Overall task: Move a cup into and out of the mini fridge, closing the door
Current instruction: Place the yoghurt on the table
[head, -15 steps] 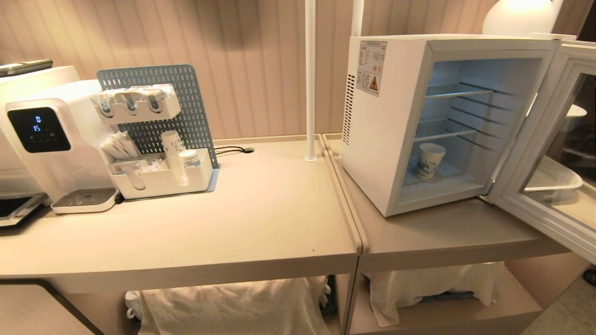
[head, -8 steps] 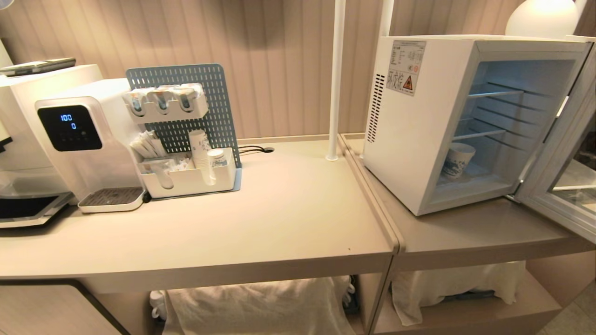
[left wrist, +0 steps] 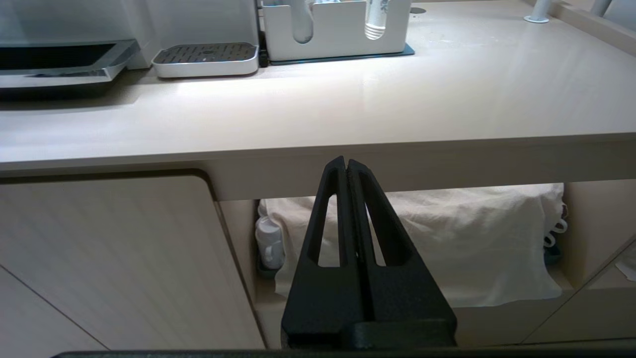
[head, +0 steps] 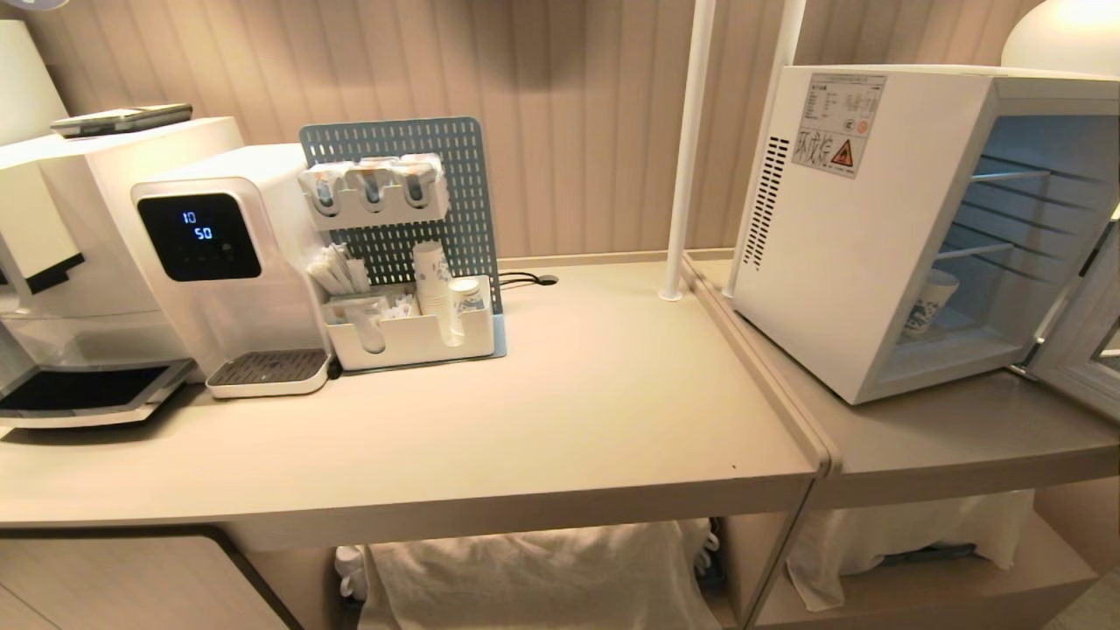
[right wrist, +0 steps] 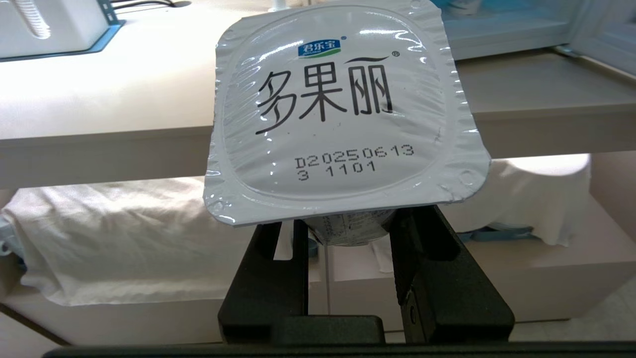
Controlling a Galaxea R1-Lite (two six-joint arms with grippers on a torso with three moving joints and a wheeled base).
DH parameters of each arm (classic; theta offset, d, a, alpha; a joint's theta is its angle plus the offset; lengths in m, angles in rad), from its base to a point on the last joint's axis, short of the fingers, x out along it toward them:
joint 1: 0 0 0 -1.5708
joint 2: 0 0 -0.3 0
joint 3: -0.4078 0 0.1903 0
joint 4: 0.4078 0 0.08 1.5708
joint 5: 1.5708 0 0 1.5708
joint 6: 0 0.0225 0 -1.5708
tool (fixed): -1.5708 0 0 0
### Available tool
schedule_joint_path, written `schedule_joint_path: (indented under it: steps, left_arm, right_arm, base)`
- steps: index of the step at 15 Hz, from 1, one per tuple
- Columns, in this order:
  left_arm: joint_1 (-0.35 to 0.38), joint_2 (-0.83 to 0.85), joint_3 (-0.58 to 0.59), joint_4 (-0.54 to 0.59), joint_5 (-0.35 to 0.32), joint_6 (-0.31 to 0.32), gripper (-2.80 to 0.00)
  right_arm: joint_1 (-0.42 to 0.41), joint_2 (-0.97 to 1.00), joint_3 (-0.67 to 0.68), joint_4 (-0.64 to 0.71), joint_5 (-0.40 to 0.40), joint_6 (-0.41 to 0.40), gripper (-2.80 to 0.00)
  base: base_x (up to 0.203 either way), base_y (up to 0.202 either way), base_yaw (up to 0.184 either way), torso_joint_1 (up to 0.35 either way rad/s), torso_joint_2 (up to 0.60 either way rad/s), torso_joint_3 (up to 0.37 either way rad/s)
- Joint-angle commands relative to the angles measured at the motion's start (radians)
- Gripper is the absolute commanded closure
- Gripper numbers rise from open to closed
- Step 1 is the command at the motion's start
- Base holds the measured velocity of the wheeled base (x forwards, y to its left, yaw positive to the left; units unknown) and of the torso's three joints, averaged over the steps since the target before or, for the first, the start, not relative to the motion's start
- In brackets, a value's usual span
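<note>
Foil-lidded yogurt cup (right wrist: pixel 343 114) in right end effector (right wrist: pixel 348 233).

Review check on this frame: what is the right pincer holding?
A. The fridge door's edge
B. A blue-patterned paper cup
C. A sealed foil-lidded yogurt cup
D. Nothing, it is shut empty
C. In the right wrist view, the right pincer grips a yogurt cup with a printed foil lid, its fingers either side of the cup body; the paper cup sits inside the mini fridge.

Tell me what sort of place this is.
Probably a self-serve drinks corner or office pantry: a counter with a drink machine, a caddy of paper cups and stirrers, and an open mini fridge.
</note>
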Motion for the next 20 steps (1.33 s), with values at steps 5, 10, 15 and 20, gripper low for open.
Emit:
schedule_joint_path:
  steps: [5, 10, 15, 20]
  left_arm:
    - [0.001, 0.002, 0.002, 0.000, 0.000, 0.000, 0.00]
    - [0.001, 0.002, 0.002, 0.000, 0.000, 0.000, 0.00]
    - [0.001, 0.002, 0.002, 0.000, 0.000, 0.000, 0.00]
    - [0.000, 0.002, 0.002, 0.000, 0.000, 0.000, 0.00]
  right_arm:
    - [0.000, 0.002, 0.000, 0.002, 0.000, 0.000, 0.00]
    - [0.000, 0.002, 0.000, 0.001, 0.000, 0.000, 0.00]
    - [0.000, 0.002, 0.000, 0.001, 0.000, -0.002, 0.00]
    - [0.000, 0.002, 0.000, 0.001, 0.000, 0.000, 0.00]
  base:
    - [0.000, 0.193, 0.001, 0.002, 0.00, 0.002]
    - [0.000, 0.193, 0.004, 0.004, 0.00, 0.004]
    - [0.000, 0.193, 0.002, 0.003, 0.00, 0.001]
    - [0.000, 0.192, 0.001, 0.002, 0.00, 0.002]
